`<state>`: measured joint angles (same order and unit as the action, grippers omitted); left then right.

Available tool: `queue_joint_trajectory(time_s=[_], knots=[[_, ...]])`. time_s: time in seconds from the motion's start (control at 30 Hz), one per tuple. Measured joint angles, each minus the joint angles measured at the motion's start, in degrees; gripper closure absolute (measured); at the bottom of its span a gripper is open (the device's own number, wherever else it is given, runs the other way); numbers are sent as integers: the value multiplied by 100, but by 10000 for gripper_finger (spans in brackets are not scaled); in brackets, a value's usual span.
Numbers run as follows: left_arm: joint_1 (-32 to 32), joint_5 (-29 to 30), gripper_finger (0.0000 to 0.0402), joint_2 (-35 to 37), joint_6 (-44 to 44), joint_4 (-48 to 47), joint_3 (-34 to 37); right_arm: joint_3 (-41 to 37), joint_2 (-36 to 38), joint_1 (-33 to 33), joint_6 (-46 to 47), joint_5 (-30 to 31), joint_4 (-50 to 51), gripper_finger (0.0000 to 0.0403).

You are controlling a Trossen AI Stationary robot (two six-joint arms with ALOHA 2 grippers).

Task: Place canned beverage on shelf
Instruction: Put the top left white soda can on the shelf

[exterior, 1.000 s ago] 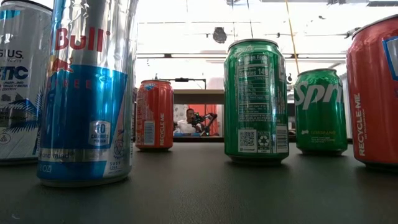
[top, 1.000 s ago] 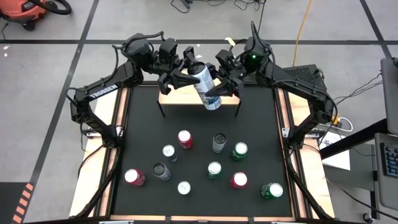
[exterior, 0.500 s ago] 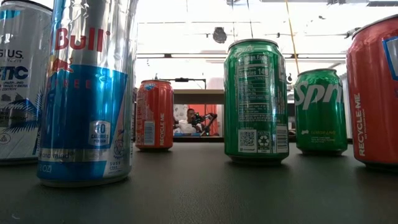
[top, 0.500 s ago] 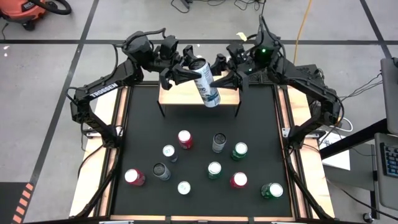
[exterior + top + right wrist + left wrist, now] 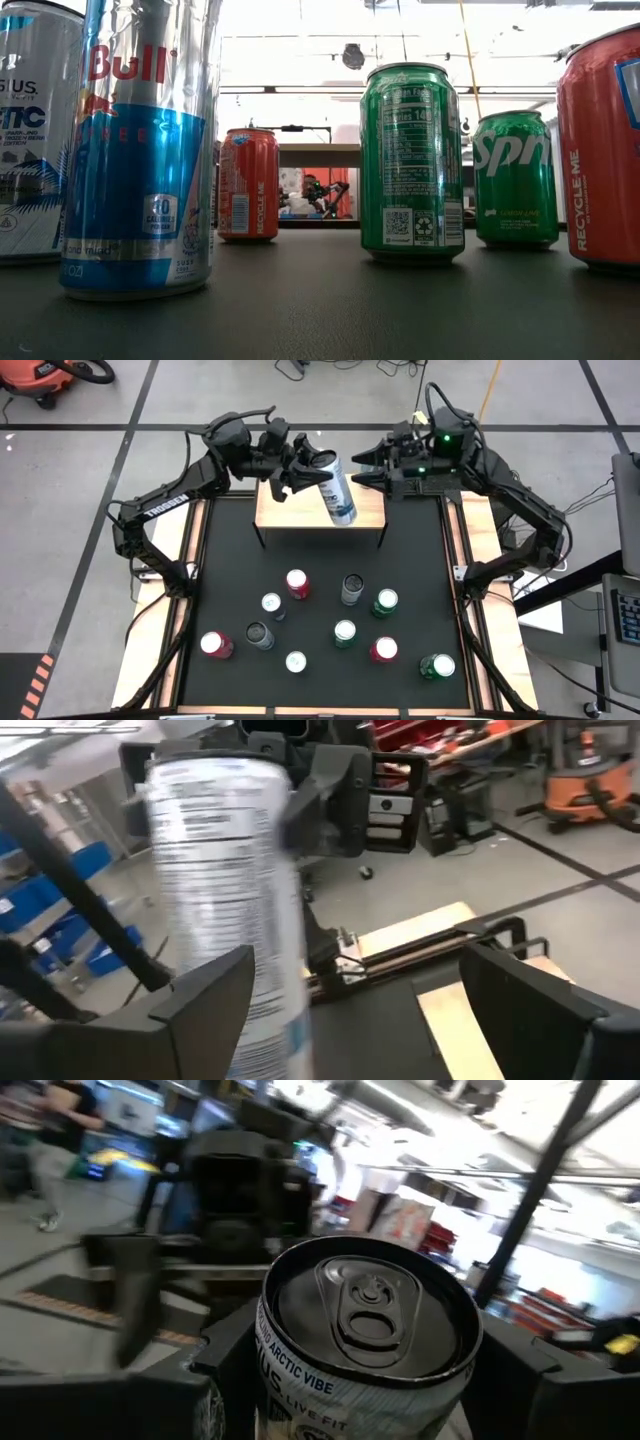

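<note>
High view: I am holding the tall silver-and-blue can (image 5: 335, 487) between my left fingers (image 5: 300, 468), which are closing on its upper part, just below the lid. The can is tilting, its top toward my left fingers and its base reaching out over the shelf (image 5: 290, 513), the light-wood board on thin black legs at the far end of the table (image 5: 415, 575). I cannot tell whether the base is touching the board.

Left wrist view: the can's lid (image 5: 371, 1306) is sitting between my two dark fingers (image 5: 232, 1365), one on each side of the can's wall.

Right wrist view: my right fingers (image 5: 215, 990) are standing wide apart and gripping nothing; the can (image 5: 240, 910) is showing beyond them, nearer one finger than the other.

High view: my right fingers (image 5: 368, 465) are hanging just beside the can, on the side away from my left fingers, apart from it.

Ten other cans are standing on the table well clear of both sets of fingers, among them a red can (image 5: 297, 583) and a green can (image 5: 386, 601).
</note>
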<state>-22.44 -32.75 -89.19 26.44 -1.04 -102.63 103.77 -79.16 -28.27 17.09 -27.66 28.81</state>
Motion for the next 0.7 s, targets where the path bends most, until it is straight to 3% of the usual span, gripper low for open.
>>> queue_joint_trajectory(time_s=[0.4, 0.7], knots=[[-9, 1040, 155, 0, -385, -802, -2, 0, 274, 6, -4, 1063, 43, 71], [-4, 1652, 155, -2, -665, -1383, -2, 0, 208, 169, -152, 1150, 19, 71]])
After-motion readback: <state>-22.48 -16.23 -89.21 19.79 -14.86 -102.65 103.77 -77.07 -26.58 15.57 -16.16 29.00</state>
